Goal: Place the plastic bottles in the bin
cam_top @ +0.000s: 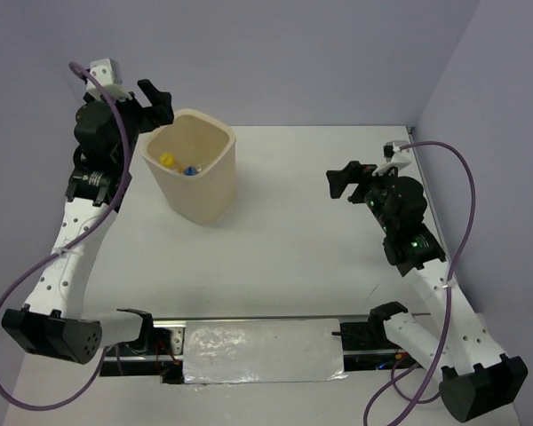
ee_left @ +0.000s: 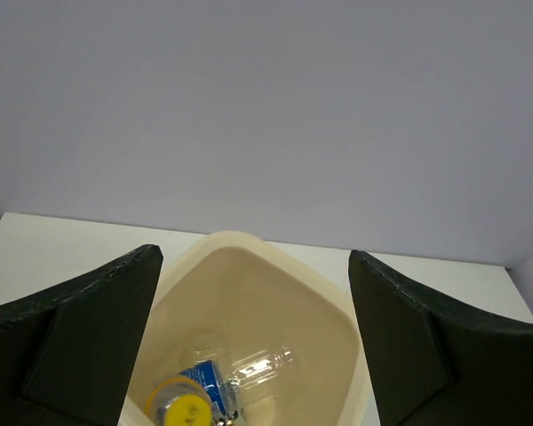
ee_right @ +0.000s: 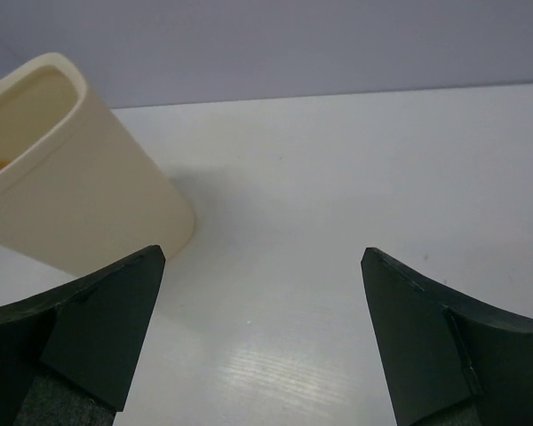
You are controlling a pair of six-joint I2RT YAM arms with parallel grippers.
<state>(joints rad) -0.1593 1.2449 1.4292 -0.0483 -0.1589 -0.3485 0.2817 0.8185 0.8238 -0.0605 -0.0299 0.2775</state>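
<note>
The left pincer (cam_top: pixel 157 104) hangs wide open and empty just over the rim of the tall cream plastic bin (cam_top: pixel 200 195). If it swings low, it may tip this smooth, tapering bin. Inside lies a clear bottle with blue label (ee_left: pixel 240 368), with a tiny yellow-ended bottle (ee_left: pixel 182 408) higher up. The right pincer (cam_top: pixel 338 184) is wide open and empty, well apart.

Tall cream-beige plastic bin (cam_top: pixel 200 191) upright on white table (cam_top: pixel 293 266), clear blue-labelled plastic bottle (ee_left: pixel 249 368) lying inside, small yellow-ended bottle (ee_left: pixel 182 406) higher up inside
</note>
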